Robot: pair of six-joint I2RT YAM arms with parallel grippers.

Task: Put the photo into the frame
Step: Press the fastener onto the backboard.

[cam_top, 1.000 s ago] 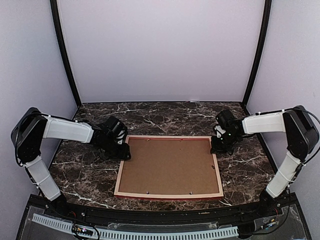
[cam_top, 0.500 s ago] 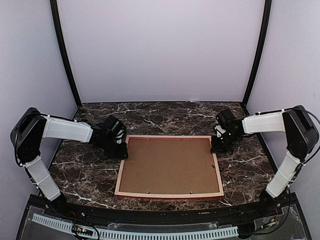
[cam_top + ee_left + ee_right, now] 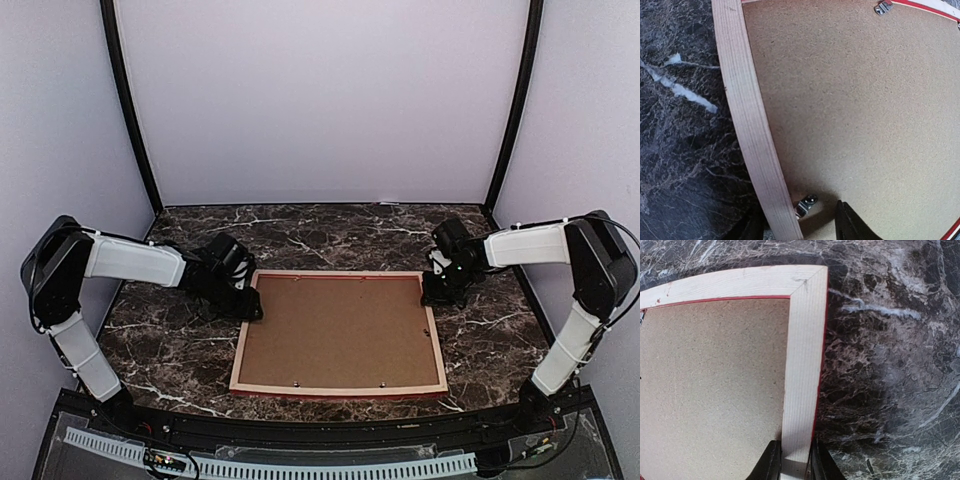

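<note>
One thin-railed rectangular frame lies face down (pale wood up, a red edge peeping out) on the dark veined marble table. A plain brown backing board fills the frame. The right gripper pinches the frame's right rail just short of its far corner. The left gripper stands parted astride the frame's left rail, one finger over the board beside a small metal clip.

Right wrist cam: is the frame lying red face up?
No: the frame shows its pale wood back, with the brown backing board inside it.
</note>
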